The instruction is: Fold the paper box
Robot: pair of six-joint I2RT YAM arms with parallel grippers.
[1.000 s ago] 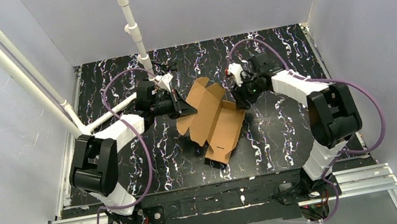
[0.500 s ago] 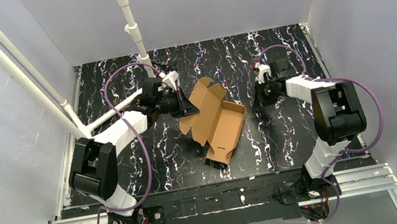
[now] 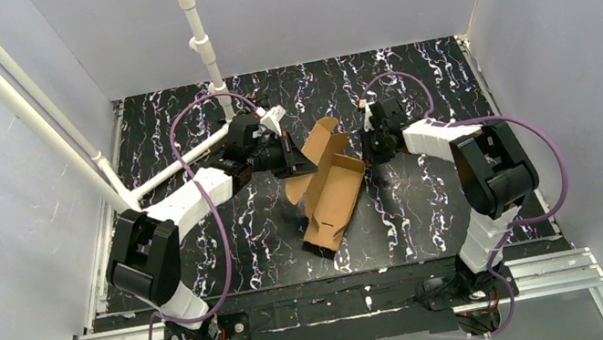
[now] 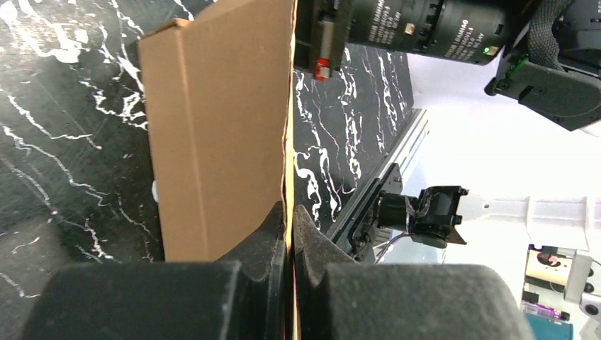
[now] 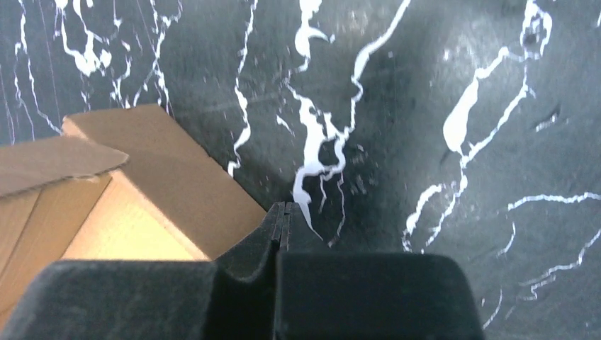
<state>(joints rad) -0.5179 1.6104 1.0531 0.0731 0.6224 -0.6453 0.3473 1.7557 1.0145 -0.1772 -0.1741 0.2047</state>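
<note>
Left claw (image 4: pixel 289 212) pinching a raised wall of the paper box (image 3: pixel 330 185), mid-table.

I am clamped tight on that panel's thin edge. My right claw (image 5: pixel 283 209) is pressed closed on nothing, just beside the box's right wall. I judge it best to hold near the crease while the right nudges its wall upright. Bare marbled table (image 3: pixel 431 194) to the right and near side gives room.

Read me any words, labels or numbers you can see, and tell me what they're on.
Nothing here is legible.
The paper box is plain brown, with no print showing.
The black motor housing carries small white print, too blurred to read.
</note>
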